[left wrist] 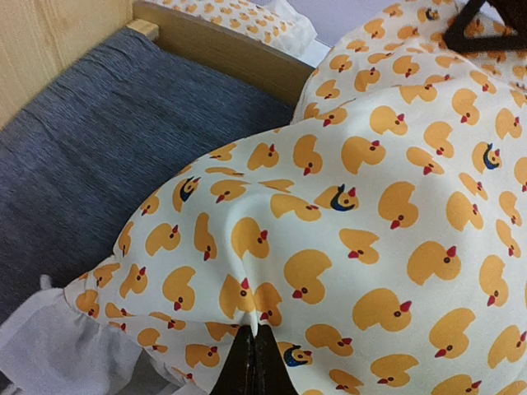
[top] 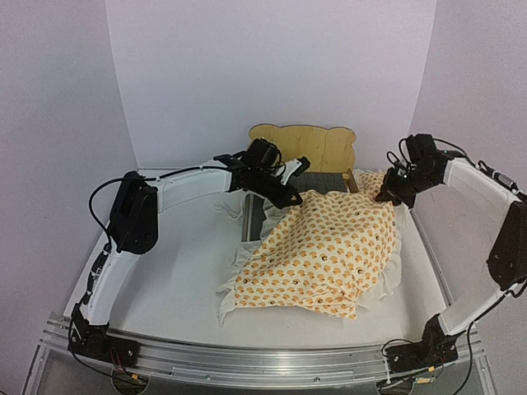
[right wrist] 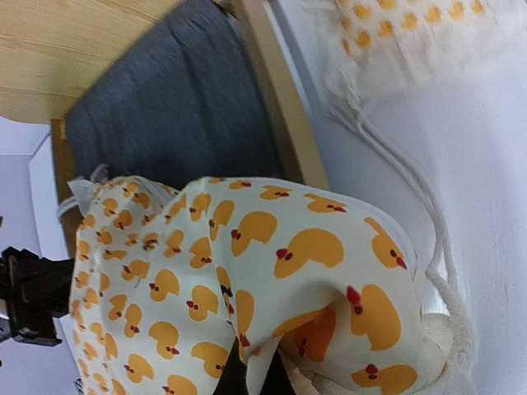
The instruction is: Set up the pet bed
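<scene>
nearest the arm bases, the white-ruffled near end of the duck-print mattress cushion (top: 325, 255) lies on the white table (top: 165, 280). from there the cushion climbs away over the pet bed (top: 329, 152), which stands at the far middle of the table and is mostly covered by it. the left gripper (top: 290, 196) has its fingers pressed together on a fold of cloth at the cushion's far left corner, and the right gripper (top: 384, 194) is closed on bunched cloth at the far right corner. between them a strip of the grey fabric base (top: 323, 183) shows bare. a small matching pillow (left wrist: 247, 16) lies just beyond the side rail (left wrist: 230, 58). farthest back, the scalloped headboard (top: 280, 141) stands upright.
</scene>
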`<state>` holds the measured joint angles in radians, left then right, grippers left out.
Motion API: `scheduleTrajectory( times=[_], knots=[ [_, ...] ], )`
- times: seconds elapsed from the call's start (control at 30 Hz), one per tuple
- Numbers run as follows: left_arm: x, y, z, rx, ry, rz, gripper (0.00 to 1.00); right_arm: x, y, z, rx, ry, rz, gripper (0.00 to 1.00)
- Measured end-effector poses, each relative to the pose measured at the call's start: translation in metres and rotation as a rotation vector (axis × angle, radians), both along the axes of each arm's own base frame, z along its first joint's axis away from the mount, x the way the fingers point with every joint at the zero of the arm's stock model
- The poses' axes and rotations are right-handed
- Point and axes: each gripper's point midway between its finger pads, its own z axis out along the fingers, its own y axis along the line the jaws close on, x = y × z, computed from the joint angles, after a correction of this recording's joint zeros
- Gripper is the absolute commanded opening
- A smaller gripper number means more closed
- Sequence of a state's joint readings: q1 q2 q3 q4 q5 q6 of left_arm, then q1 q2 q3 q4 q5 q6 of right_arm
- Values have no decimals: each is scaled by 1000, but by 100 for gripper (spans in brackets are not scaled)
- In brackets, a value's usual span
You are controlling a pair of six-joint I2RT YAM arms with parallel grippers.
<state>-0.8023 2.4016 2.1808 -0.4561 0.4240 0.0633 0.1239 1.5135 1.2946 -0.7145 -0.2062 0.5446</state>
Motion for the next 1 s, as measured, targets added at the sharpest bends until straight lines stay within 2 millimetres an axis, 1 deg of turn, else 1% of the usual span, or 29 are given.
scheduleTrajectory(
  times=[0.07,0.1,0.17,0.27,0.3,0.37,0.43,0.47,0.5,0.53,0.6,0.7,0.77,0.8,0.83,0.87,0.9,0.93,0.97,1.0],
  knots=[
    [8,7,14,7,-68,20,0,23,5,27,-10,-85,43,0],
    [14,11,27,7,-116,32,0,36,9,41,-18,-131,67,0],
    [24,21,55,-2,-198,58,0,58,18,64,-32,-209,113,0],
    [43,43,106,-28,-331,113,0,94,34,87,-43,-299,178,0],
    [49,53,123,-38,-375,133,0,105,39,91,-43,-320,191,0],
    [62,73,154,-54,-445,178,0,128,47,89,-44,-345,212,0],
    [72,93,174,-63,-493,220,0,144,54,81,-44,-344,225,0],
    [76,101,178,-63,-509,233,0,151,58,76,-39,-342,235,0],
    [78,106,176,-57,-513,238,0,157,65,70,-31,-340,248,0],
    [79,109,168,-43,-506,241,0,163,70,65,-32,-337,256,0],
    [81,114,148,-7,-482,244,0,168,77,51,-41,-316,263,0],
    [80,116,112,48,-428,235,0,169,76,36,-60,-282,255,0],
    [82,115,99,64,-409,231,0,170,71,34,-77,-278,242,2],
    [82,114,94,69,-403,230,0,170,70,34,-85,-279,236,15],
    [82,113,92,70,-401,228,0,170,67,33,-98,-279,230,33],
    [83,112,90,72,-399,227,7,170,65,32,-109,-276,226,50],
    [83,112,88,74,-397,226,26,169,63,29,-122,-272,222,65],
    [83,111,87,76,-397,228,47,169,61,27,-136,-268,219,77],
    [85,111,85,80,-397,229,64,169,59,26,-149,-264,216,82],
    [87,110,83,86,-402,229,75,168,56,24,-163,-255,211,84]
  ],
)
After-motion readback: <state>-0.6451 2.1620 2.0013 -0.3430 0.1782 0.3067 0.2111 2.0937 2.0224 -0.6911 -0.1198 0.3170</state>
